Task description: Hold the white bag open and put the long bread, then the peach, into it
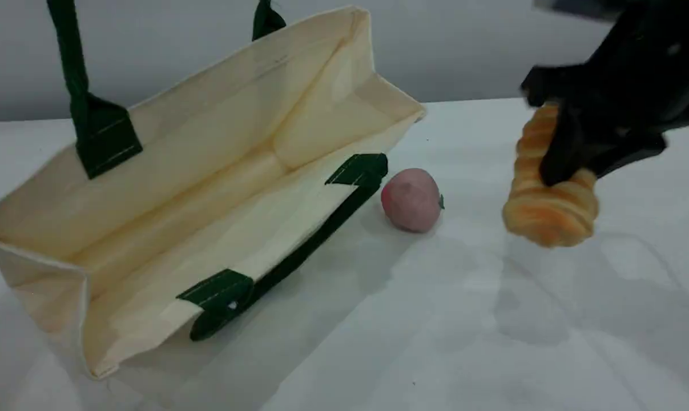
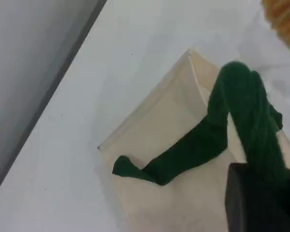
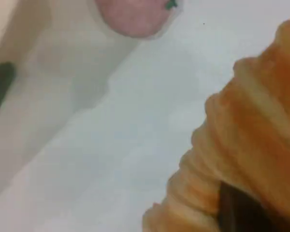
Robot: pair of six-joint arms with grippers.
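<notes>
The white bag (image 1: pixel 207 171) lies on its side with its mouth wide open toward me. Its far green handle (image 1: pixel 73 68) is pulled straight up out of the top of the scene view. In the left wrist view that strap (image 2: pixel 241 111) runs into my left gripper (image 2: pixel 266 193), which is shut on it. The peach (image 1: pixel 411 200) rests on the table just right of the bag's mouth. At the right, my right gripper (image 1: pixel 572 151) is shut on the long bread (image 1: pixel 550 211), which hangs tilted above the table. The right wrist view shows the bread (image 3: pixel 251 145) close up and the peach (image 3: pixel 133 17) beyond.
The bag's lower green handle (image 1: pixel 298 251) lies flat on the white table (image 1: pixel 435 331) along the front of the bag's mouth. A grey wall (image 1: pixel 464 51) runs behind the table's far edge.
</notes>
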